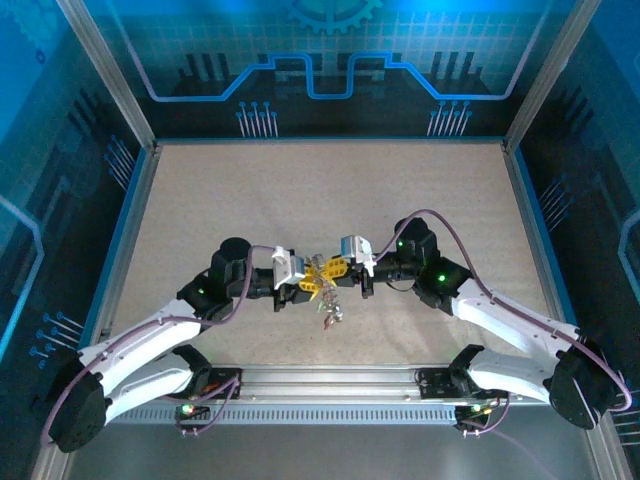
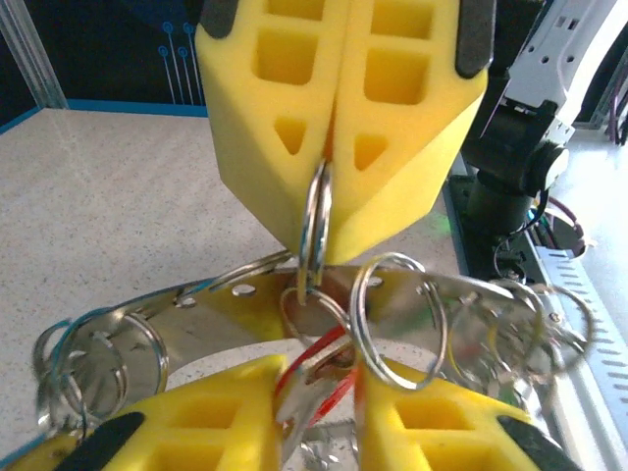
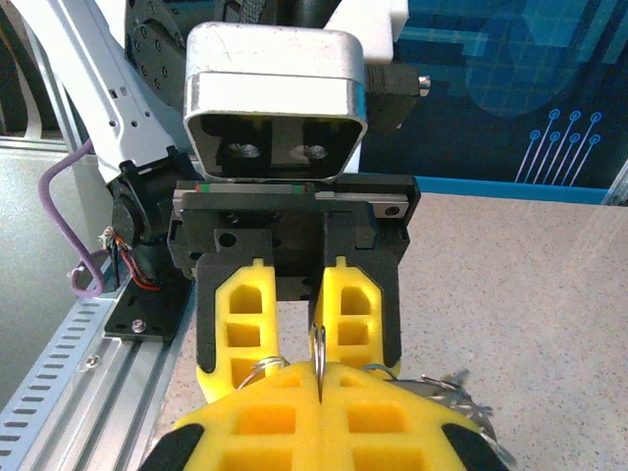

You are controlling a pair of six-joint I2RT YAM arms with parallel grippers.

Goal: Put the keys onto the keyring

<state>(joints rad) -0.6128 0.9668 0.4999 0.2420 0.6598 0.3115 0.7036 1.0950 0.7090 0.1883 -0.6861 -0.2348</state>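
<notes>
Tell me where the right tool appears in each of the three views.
Top external: right tool at centre, above the hanging keys.
Left wrist: right tool at top centre, shut.
Right wrist: right tool at bottom centre.
Shared landmark: the thin silver ring pinched between its tips.

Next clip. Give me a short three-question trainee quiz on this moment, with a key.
1. True or false: the right claw is shut on a small ring.
2. Where does the left claw meet the right one? A: over the middle of the table; B: at its far-left corner; C: at its far-right corner.
3. What colour are the claws' fingers?
Key: 1 true; 2 A; 3 yellow.
</notes>
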